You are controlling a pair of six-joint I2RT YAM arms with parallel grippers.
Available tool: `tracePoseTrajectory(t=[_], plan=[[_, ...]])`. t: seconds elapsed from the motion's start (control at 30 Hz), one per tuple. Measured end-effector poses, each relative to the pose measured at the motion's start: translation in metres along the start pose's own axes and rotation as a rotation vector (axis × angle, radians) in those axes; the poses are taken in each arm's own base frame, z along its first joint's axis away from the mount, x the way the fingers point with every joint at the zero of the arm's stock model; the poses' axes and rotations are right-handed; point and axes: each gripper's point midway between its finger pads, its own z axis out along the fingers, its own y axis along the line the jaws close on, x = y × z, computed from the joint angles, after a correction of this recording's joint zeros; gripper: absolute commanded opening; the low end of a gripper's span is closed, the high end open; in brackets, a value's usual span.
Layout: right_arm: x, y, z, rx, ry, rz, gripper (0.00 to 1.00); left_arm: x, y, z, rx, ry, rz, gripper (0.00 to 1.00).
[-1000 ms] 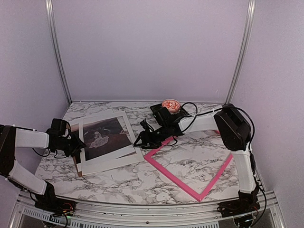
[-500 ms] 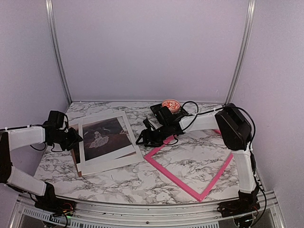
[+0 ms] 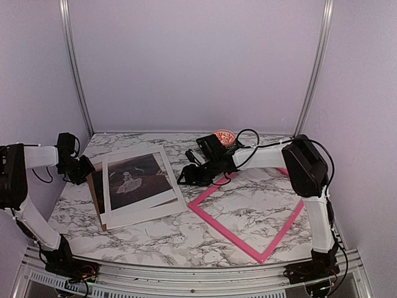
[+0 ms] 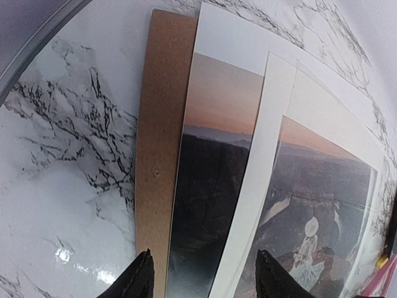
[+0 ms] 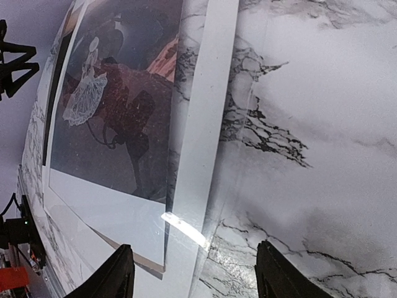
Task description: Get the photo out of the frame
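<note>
The photo (image 3: 138, 177), a dark scene with a white-dressed figure and white margins, lies flat at centre left on top of a brown backing board (image 3: 95, 189). The pink frame (image 3: 224, 233) lies to its right with marble showing through it. My left gripper (image 3: 84, 170) is open just left of the stack. In the left wrist view its open fingers (image 4: 206, 276) hover over the board (image 4: 158, 124) and a dark print strip, with the photo (image 4: 310, 242) to the right. My right gripper (image 3: 184, 178) is open at the photo's right edge (image 5: 197, 267), holding nothing.
An orange-red bowl (image 3: 223, 136) sits at the back, partly behind the right arm. A clear sheet with a glare streak (image 5: 186, 230) overlaps the photo's right margin. Purple walls and metal posts (image 3: 74, 68) close in the marble table (image 3: 155, 230).
My left gripper has drawn back and to the left, off the stack's edge, and its fingers have spread wider. The right gripper has shifted slightly toward the back. The photo has not moved.
</note>
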Motion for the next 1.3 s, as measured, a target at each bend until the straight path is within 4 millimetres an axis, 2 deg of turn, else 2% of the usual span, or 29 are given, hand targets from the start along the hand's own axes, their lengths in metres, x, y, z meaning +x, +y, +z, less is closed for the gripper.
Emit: tracePoseTrajectory(t=[0.27, 0.43, 0.6, 0.8, 1.0, 1.17, 1.3], plan=[[-0.022, 0.007, -0.002, 0.003, -0.055, -0.041, 0.65, -0.044, -0.004, 0.033, -0.01, -0.015, -0.017, 0.62], [-0.039, 0.011, 0.005, -0.001, -0.084, -0.071, 0.65, -0.072, -0.014, 0.051, 0.001, -0.037, -0.017, 0.63], [-0.052, 0.007, 0.017, -0.002, -0.098, -0.083, 0.67, -0.078, -0.015, 0.064, 0.002, -0.032, -0.019, 0.63], [-0.05, -0.005, 0.032, -0.013, -0.074, -0.067, 0.68, -0.061, -0.02, 0.053, 0.034, -0.01, -0.001, 0.62], [-0.055, -0.016, 0.035, -0.027, -0.073, -0.045, 0.68, -0.017, -0.039, 0.027, 0.101, 0.031, 0.048, 0.57], [-0.06, -0.021, 0.032, -0.023, -0.081, -0.028, 0.7, 0.033, -0.05, 0.031, 0.147, 0.12, 0.078, 0.53], [-0.062, -0.024, 0.03, -0.022, -0.085, -0.019, 0.7, 0.052, -0.046, 0.036, 0.147, 0.161, 0.072, 0.52]])
